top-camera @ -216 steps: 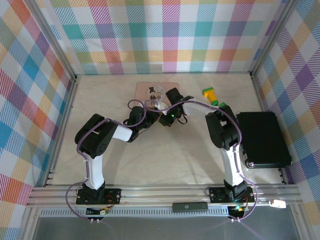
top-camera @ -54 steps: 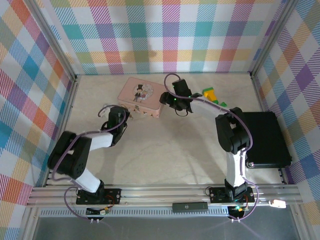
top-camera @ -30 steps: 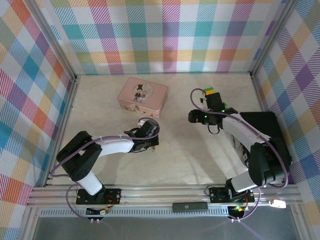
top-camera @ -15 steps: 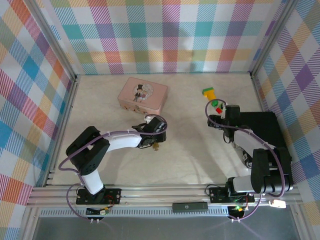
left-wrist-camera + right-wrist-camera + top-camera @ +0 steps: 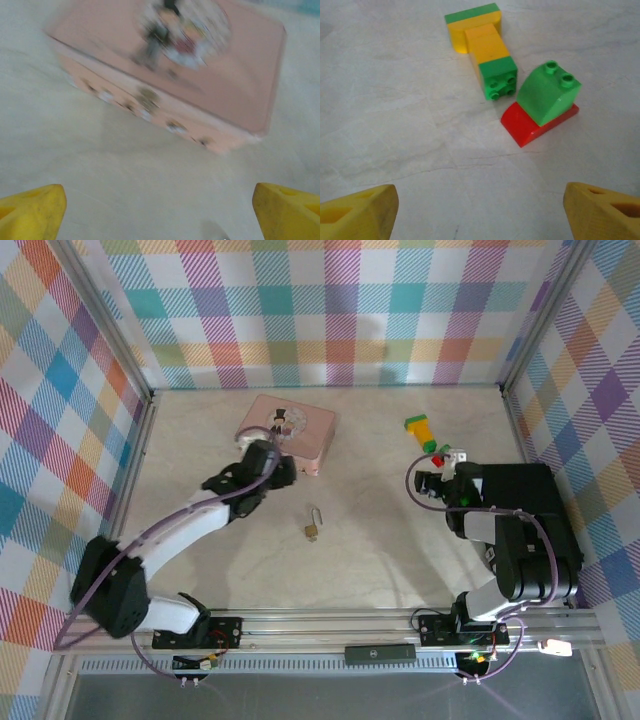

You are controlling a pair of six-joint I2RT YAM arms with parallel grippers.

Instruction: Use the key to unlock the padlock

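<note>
Pale marbled table [image 5: 400, 550], padlock [image 5: 313, 528] mid-surface (plaid walls [image 5: 340, 310] around)

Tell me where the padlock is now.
In the top view, the padlock lies alone near the middle of the table, on the arms' side of the pink tin.

The left arm [image 5: 190, 523] and the right arm [image 5: 510, 550] are black with white links; a thin purple cable loops along each. Black bases stand on the aluminium rail [image 5: 330, 625]. The left pincer [image 5: 160, 210] and the right pincer [image 5: 480, 210] have yellow wedge tips (the right ones with square holes).
</note>
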